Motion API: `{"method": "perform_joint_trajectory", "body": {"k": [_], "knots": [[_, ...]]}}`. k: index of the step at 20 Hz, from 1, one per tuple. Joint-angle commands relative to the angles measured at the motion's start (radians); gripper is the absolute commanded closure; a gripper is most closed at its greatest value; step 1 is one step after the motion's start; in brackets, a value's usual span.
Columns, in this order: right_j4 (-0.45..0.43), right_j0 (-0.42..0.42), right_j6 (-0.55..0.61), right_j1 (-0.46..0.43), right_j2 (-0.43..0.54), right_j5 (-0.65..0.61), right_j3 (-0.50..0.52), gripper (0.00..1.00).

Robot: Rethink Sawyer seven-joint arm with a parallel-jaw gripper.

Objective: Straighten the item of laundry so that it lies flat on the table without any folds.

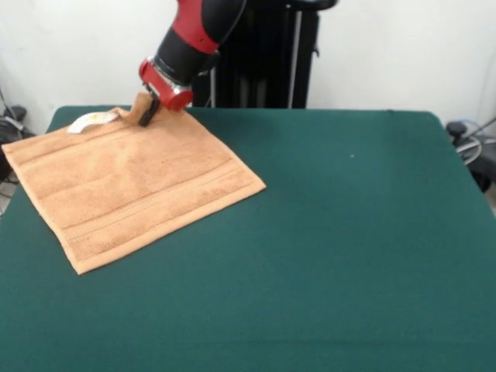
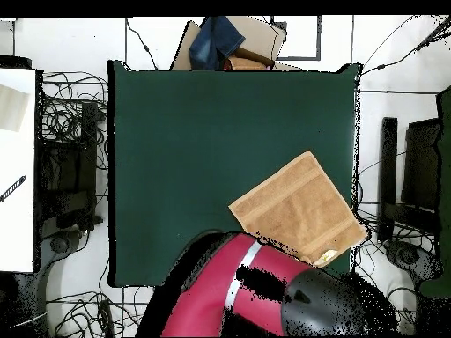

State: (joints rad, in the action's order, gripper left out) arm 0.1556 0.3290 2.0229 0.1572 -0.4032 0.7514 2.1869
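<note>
The orange-tan towel point(image 1: 132, 186) lies spread almost flat on the left part of the green table point(image 1: 349, 232), set at an angle, with band stripes near its front end. Its white label point(image 1: 93, 120) sticks out at the far edge. My gripper point(image 1: 147, 114) is at the towel's far corner, shut on a small raised peak of the cloth. In the overhead view the towel point(image 2: 295, 207) lies near the table's point(image 2: 194, 158) right edge with the label point(image 2: 326, 257) at its lower corner. The red arm point(image 2: 229, 290) hides the gripper there.
The black pedestal point(image 1: 263, 54) stands behind the table's far edge. A cardboard box with blue cloth point(image 2: 225, 44) sits beyond the table's opposite end. Cables point(image 2: 70, 123) and stands ring the table. The towel's left corner point(image 1: 12, 151) is close to the table's edge.
</note>
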Motion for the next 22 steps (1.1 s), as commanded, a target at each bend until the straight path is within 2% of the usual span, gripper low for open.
{"method": "perform_joint_trajectory", "body": {"k": [1,5,9,10,14,18,22], "knots": [[-0.02,0.043,0.252,-0.026,0.077,-0.061,0.09,1.0],[-0.016,0.05,0.252,-0.011,0.073,-0.04,0.11,1.0],[-0.012,0.049,0.302,-0.035,0.077,0.07,0.113,1.0],[-0.009,0.052,0.315,-0.041,0.083,0.097,0.113,0.0],[-0.043,0.077,0.331,-0.052,0.106,0.13,0.092,0.0],[-0.046,0.083,0.288,-0.077,0.142,0.078,0.05,0.0],[-0.039,0.078,0.272,-0.056,0.146,0.054,0.057,0.0]]}}
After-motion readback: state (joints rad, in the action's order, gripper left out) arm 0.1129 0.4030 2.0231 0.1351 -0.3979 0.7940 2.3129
